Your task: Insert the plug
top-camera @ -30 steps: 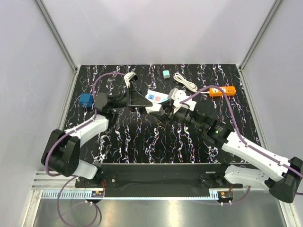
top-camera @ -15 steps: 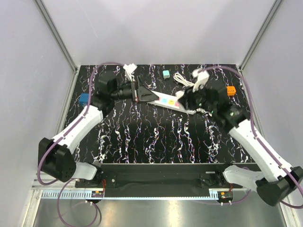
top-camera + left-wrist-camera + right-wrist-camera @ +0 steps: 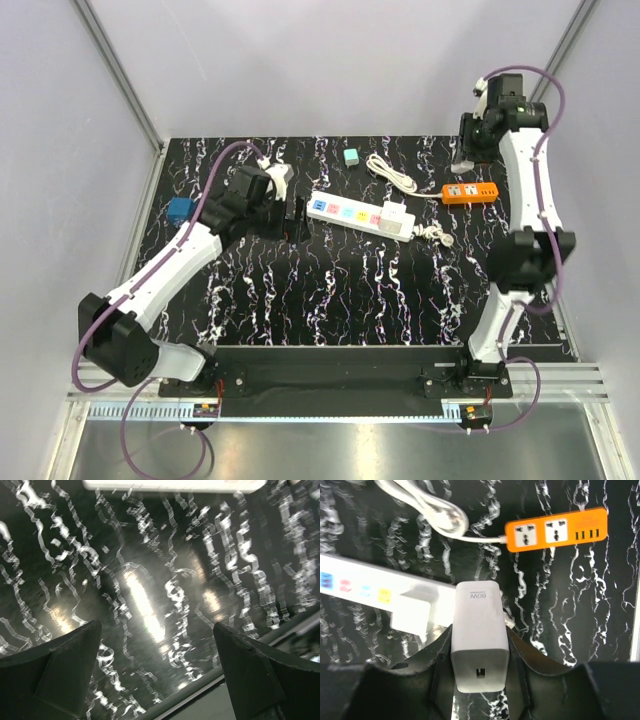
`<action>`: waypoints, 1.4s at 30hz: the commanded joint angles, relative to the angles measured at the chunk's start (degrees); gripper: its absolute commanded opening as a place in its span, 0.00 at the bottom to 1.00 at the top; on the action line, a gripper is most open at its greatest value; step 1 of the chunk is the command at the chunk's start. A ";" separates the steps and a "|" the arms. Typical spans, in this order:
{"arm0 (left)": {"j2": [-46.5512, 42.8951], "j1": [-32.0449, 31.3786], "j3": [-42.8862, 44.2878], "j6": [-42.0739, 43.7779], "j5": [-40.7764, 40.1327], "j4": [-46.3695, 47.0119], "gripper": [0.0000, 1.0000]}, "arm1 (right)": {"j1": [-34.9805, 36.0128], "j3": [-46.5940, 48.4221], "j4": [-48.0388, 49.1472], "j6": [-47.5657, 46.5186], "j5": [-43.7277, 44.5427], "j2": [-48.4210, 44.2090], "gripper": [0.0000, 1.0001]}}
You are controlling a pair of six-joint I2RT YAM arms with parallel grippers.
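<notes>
Your right tool (image 3: 479,652) is clamped on the white charger (image 3: 479,615), one finger on each side of its back end. It hangs high over the far right of the counter (image 3: 350,290). Below it lie the white power strip (image 3: 365,586) to the left and the orange power strip (image 3: 555,530) further right.

Expect the charger to be a light, stiff block of smooth plastic. It won't give under pressure, but its glossy sides could let it twist or slide back when you push it home. Hold it on two flat opposite sides, toward the rear, so the pin end stays clear. The pins themselves can't be seen here.

The white strip looks light and may skate on the shiny counter. Your left tool (image 3: 156,630) is spread wide and empty, well above the counter by the strip's left end, so it could brace the strip.
</notes>
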 commanded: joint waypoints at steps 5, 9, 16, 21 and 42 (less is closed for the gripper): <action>-4.74 -2.69 -1.66 2.82 -6.43 0.47 0.99 | -2.19 15.20 -10.41 -6.67 1.42 17.08 0.00; -4.48 -3.65 -1.75 2.73 -6.08 0.48 0.99 | -2.63 19.26 -10.67 -8.78 2.30 22.18 0.00; -3.51 -3.83 -1.66 2.73 -6.35 0.39 0.99 | -2.81 21.28 -10.32 -13.18 3.35 27.28 0.00; -2.02 -3.83 -1.75 2.64 -3.89 0.30 0.99 | -2.98 22.07 -10.84 -15.55 3.35 29.31 0.00; -1.66 -3.83 -1.57 1.94 -0.55 0.39 0.99 | -4.13 31.57 -10.23 -18.72 3.35 39.15 0.00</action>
